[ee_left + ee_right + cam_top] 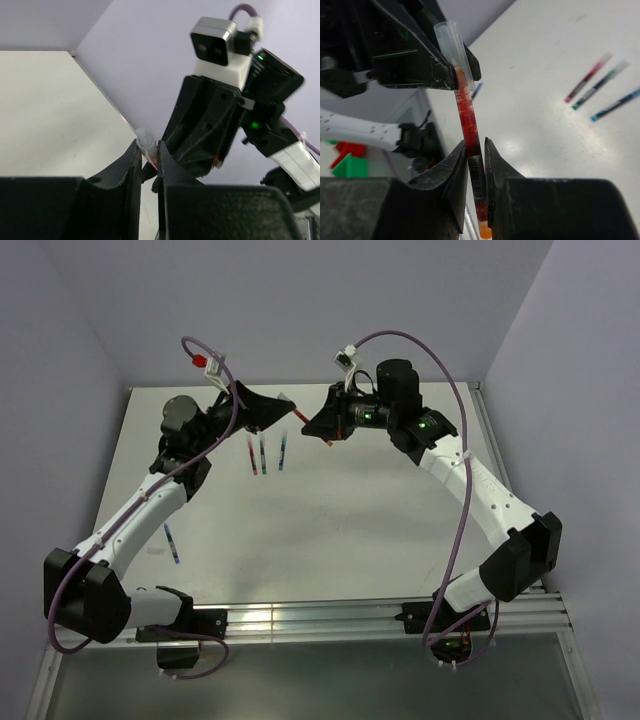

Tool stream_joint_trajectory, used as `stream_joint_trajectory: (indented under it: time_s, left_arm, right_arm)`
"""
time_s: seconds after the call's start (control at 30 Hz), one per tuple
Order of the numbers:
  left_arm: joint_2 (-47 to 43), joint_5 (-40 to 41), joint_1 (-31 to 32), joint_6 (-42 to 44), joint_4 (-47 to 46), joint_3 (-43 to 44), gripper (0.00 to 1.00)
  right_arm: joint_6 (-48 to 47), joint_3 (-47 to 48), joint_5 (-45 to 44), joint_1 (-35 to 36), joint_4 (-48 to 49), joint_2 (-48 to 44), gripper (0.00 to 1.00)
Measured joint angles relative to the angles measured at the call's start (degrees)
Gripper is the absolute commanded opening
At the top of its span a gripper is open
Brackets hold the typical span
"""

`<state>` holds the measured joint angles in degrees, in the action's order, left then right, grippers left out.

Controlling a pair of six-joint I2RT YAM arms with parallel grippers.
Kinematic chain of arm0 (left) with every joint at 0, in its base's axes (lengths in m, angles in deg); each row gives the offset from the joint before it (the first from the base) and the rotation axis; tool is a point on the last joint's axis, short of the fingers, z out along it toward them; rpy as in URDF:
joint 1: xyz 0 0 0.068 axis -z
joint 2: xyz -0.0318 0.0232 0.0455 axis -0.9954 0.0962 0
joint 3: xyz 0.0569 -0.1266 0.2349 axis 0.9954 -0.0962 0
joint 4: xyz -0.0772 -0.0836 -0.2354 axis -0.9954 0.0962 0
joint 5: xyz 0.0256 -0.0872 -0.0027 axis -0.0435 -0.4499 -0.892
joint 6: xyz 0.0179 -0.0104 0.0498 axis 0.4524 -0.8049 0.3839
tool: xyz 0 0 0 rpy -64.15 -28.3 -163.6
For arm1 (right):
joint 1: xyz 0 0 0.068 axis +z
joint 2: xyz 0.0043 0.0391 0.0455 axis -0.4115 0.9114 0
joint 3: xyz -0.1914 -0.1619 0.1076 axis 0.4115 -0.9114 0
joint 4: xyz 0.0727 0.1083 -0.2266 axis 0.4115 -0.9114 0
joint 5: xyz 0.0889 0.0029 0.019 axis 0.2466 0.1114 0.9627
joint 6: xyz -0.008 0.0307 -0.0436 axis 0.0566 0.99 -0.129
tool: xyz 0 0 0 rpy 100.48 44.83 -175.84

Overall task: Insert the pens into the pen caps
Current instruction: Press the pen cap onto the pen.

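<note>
A red pen [468,117] spans the gap between my two grippers, above the back of the table [330,530]. My right gripper [476,150] is shut on its lower body, near the barcode label, with the orange end sticking out below. The pen's upper end sits inside a clear pen cap [450,40], and my left gripper [148,150] is shut on that cap [145,141]. From above, the red pen [300,417] shows as a short bar between the left gripper [278,410] and the right gripper [318,426].
Three more pens lie side by side on the table below the grippers: red [252,456], green [263,453] and blue [282,452]. Another blue pen [172,543] lies by the left arm. Purple walls close the back and sides.
</note>
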<state>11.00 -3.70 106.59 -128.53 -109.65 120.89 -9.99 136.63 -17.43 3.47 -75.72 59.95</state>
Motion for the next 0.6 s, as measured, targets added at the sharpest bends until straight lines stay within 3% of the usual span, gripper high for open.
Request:
stream_joint_trajectory:
  time_s: [0.4,0.6]
  left_arm:
    - [-0.2,14.6,6.5,5.8,13.8,6.9,0.00]
    - [-0.2,20.5,8.0,7.4,19.2,8.9,0.00]
  right_arm:
    - [-8.9,10.3,-35.6,13.1,-16.5,1.5,0.00]
    - [-12.2,13.7,-47.4,16.8,-19.2,4.2,0.00]
